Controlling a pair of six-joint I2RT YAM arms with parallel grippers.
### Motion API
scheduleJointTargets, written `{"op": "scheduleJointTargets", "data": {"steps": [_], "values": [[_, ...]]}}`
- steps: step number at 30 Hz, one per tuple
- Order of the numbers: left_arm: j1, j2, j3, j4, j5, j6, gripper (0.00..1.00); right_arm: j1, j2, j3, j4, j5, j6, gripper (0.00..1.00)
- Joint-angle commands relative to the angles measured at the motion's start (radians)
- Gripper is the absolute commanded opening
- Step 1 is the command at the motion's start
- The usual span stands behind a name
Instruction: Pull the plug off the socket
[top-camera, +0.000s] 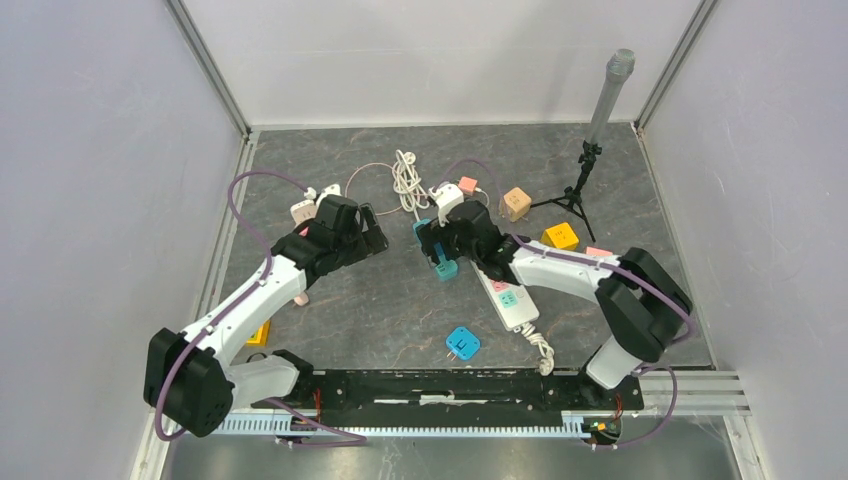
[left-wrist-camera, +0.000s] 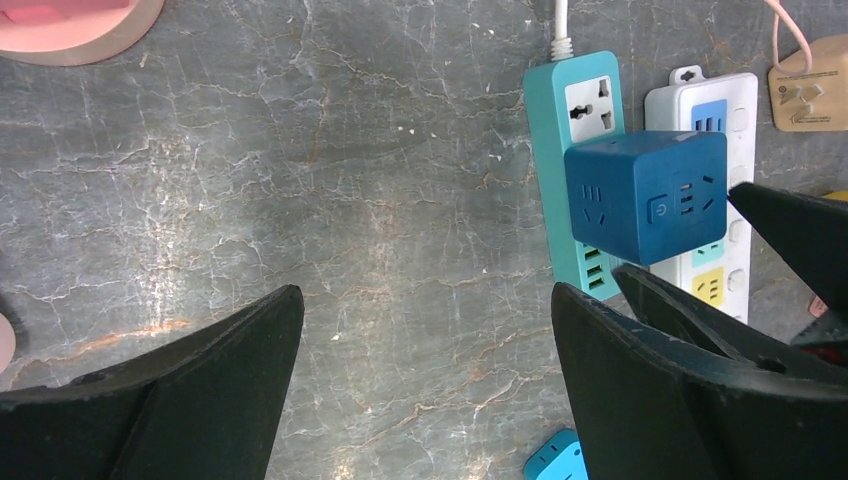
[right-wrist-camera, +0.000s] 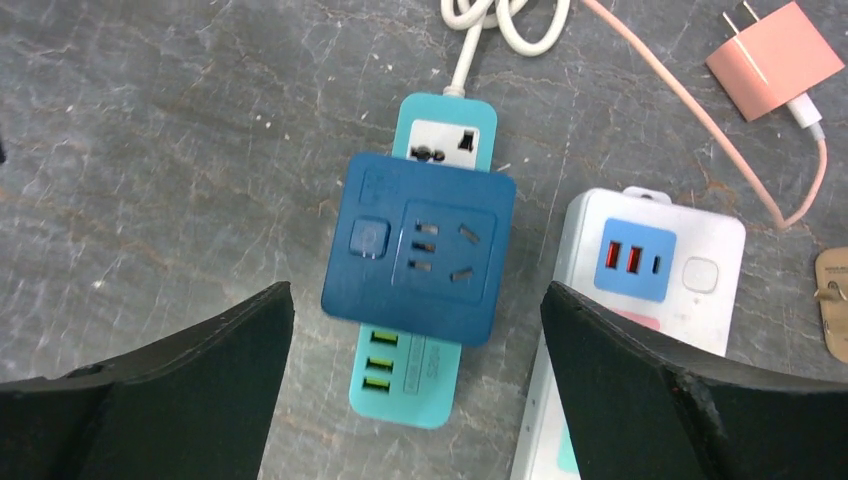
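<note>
The dark blue cube plug (right-wrist-camera: 418, 248) sits seated in the teal power strip (right-wrist-camera: 443, 130), covering its middle, near the centre of the table (left-wrist-camera: 300, 180). The right gripper (right-wrist-camera: 415, 300) hangs above it with its fingers spread wide and holding nothing. In its wrist view the cube shows between the two fingertips. The left gripper (left-wrist-camera: 428, 295) is likewise wide open and empty over bare tabletop, the cube at its 2 o'clock. A white power strip (right-wrist-camera: 650, 270) lies just beside the teal one at 3 o'clock, and a pink charger (right-wrist-camera: 775, 60) lies at 1 o'clock.
</note>
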Motion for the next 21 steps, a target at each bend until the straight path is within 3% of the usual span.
{"op": "scheduleJointTargets", "data": {"steps": [1,4,9,12,15,21], "values": [[0.005,0.0,-0.004,0.049,-0.014,-0.039,1.0,0.022,0.072,0.104,-0.008,0.121,-0.006,0.95],[0.006,0.016,-0.002,0.075,0.002,-0.054,1.0,0.025,0.108,0.128,-0.004,0.127,-0.007,0.85],[0.007,0.064,0.0,0.143,0.034,-0.081,1.0,0.031,0.111,0.104,0.027,0.069,-0.006,0.55],[0.006,0.079,-0.021,0.219,0.006,-0.091,0.98,0.036,0.091,0.069,0.045,0.045,0.012,0.42],[0.007,0.089,-0.044,0.294,0.011,-0.093,0.96,0.048,0.061,0.02,0.071,0.002,0.039,0.35],[0.006,0.148,-0.099,0.438,0.101,-0.085,0.92,0.079,0.005,-0.047,0.108,-0.078,0.06,0.33]]}}
